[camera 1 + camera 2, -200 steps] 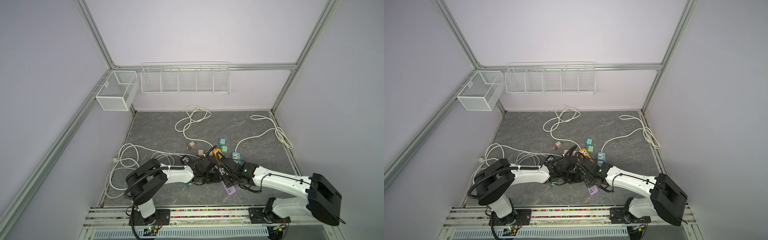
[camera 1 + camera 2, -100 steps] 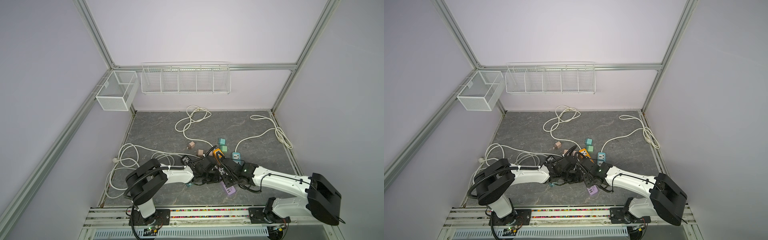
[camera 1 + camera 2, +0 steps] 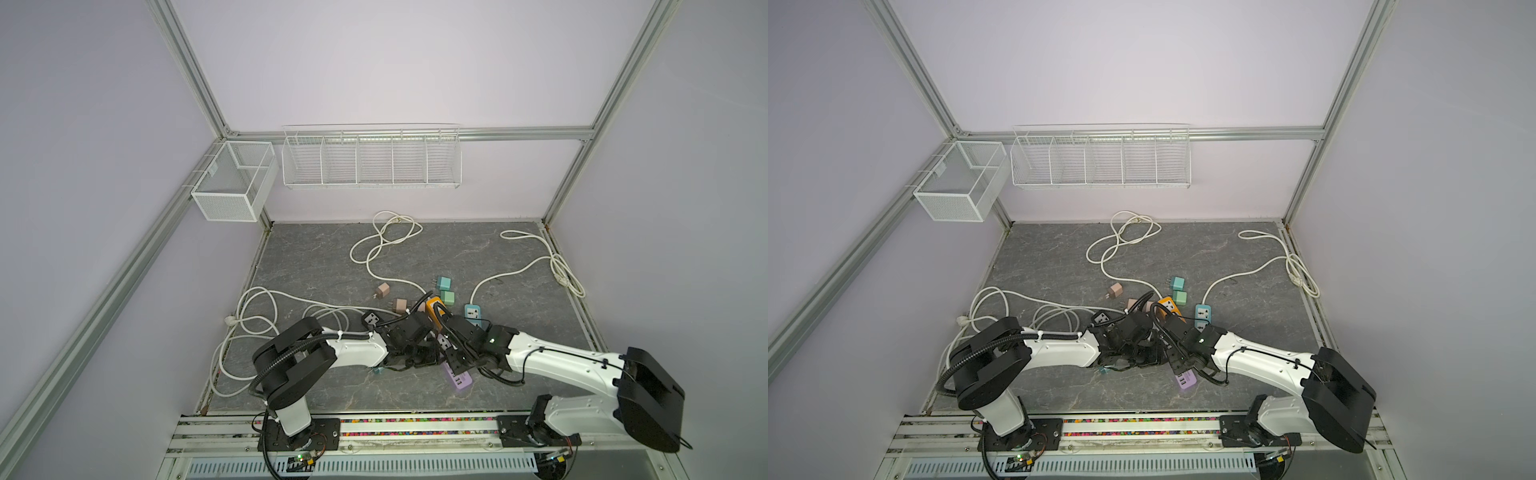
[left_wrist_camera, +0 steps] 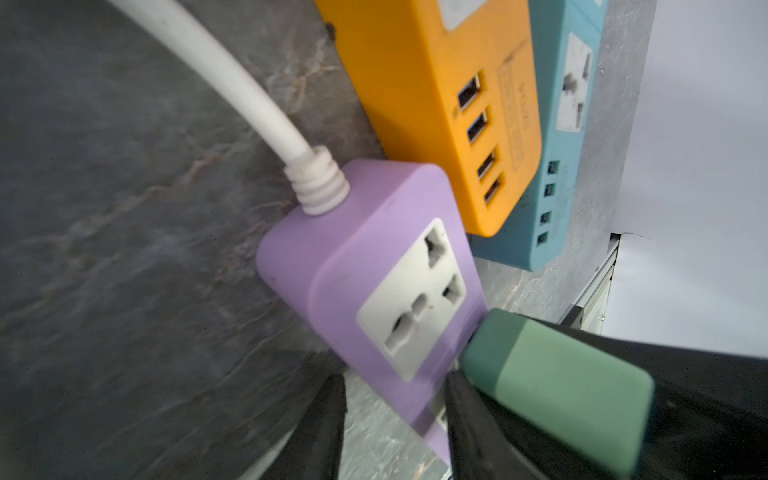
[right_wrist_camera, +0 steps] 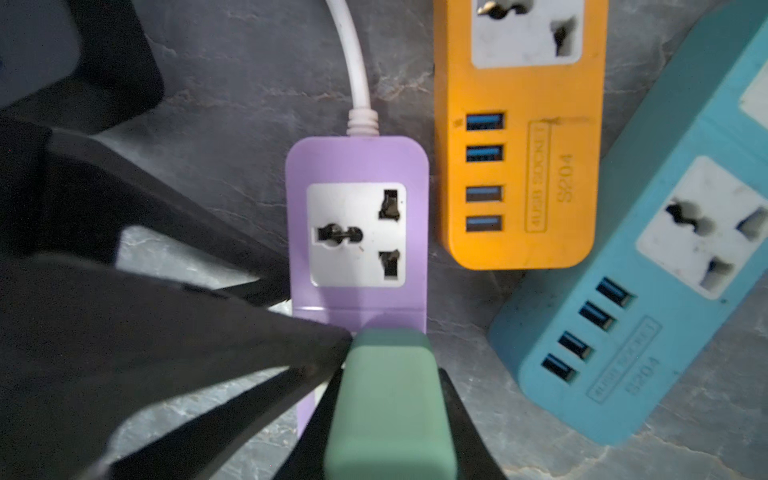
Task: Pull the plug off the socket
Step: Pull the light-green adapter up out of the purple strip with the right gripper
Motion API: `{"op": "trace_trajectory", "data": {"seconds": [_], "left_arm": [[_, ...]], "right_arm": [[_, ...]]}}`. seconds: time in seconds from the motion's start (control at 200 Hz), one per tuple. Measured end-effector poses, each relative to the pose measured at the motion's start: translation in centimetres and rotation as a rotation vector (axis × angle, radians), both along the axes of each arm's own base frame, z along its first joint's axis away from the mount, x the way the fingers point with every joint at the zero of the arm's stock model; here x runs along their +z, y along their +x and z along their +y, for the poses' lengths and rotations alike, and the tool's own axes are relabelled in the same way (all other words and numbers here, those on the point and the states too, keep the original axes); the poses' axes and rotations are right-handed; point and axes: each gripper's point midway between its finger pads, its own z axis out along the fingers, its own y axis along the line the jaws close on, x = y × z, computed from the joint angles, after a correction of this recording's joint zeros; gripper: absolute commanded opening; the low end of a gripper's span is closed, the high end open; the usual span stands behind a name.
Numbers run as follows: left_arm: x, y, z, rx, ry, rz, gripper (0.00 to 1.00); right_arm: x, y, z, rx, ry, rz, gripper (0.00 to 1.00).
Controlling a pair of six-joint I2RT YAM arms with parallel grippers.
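A: What lies on the grey table (image 3: 332,257), from big to small?

B: First the purple power strip (image 5: 357,166), lying flat, its white cord (image 5: 353,62) leaving one end. Just beside the strip lies an orange strip (image 5: 519,187), and a little further on the same side a blue strip (image 5: 623,332), turned at an angle.

A: And the plug?

B: The green plug (image 5: 386,436) sits in the purple strip, near the strip's middle. It is not pulled out, as far as I can see.

A: What do the grippers do?

B: The right gripper (image 5: 387,374) is clenched on the plug, one finger on each side of it. The left gripper (image 4: 394,376) stands astride the purple strip close to the plug, its jaws partly apart; whether they pinch the strip I cannot tell.

A: So which step is this?

B: I judge it is the moment just before the pull. The next move needs the strip held firmly on the table, and the plug drawn straight away from the strip's face without rocking — otherwise the whole strip may lift together with it.
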Motion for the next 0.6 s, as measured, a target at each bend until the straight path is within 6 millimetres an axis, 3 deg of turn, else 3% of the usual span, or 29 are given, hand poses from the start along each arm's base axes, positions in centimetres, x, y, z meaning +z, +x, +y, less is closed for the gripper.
{"op": "trace_trajectory", "data": {"seconds": [0.28, 0.6], "left_arm": [[0.0, 0.0, -0.2, -0.004, -0.002, 0.003, 0.39], [0.1, 0.1, -0.4, -0.012, -0.001, -0.004, 0.39]], "right_arm": [[0.2, -0.1, 0.1, 0.007, 0.004, -0.009, 0.12], [3.6, 1.8, -0.9, -0.057, 0.101, -0.099, 0.13]]}}
